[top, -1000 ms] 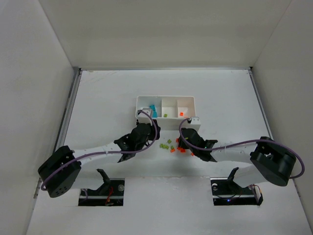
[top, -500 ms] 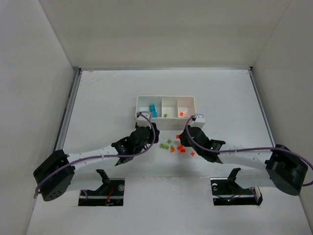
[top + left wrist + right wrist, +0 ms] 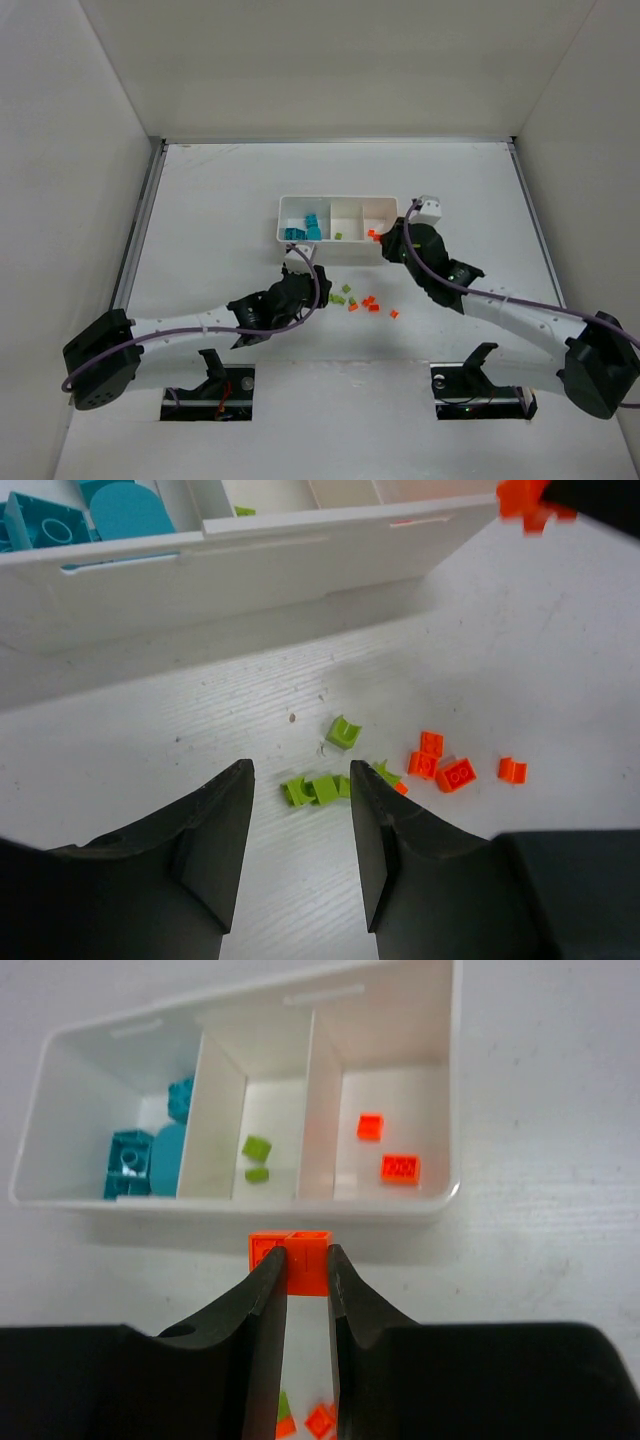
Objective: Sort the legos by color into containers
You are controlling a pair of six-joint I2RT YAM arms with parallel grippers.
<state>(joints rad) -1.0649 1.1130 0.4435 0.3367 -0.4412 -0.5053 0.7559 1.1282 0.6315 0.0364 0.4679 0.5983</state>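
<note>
Right now my right gripper (image 3: pixel 306 1265) is clamped on one orange brick (image 3: pixel 300 1258), with both fingers (image 3: pixel 262 1300) pressed against the brick's sides. In the right wrist view the brick sits just on the near side of the tray (image 3: pixel 452 1090), roughly in line with the thin wall between the middle and right compartments. It hangs well above the table (image 3: pixel 220 220). Past the brick, the right compartment holds two orange pieces (image 3: pixel 400 1167), the middle one two green pieces (image 3: pixel 257 1147), and the left one several teal pieces (image 3: pixel 130 1160). From overhead, this gripper is at the tray's near right corner.

My left gripper (image 3: pixel 297 810) is partly open with nothing between its jaws, low over the table on the near side of the loose pile. Between its fingertips I see a small cluster of green bricks (image 3: pixel 318 789) and one more green one just beyond. A few loose orange bricks (image 3: pixel 455 773) lie to the right. All of these rest on the table, apart from the tray's near wall.
</note>
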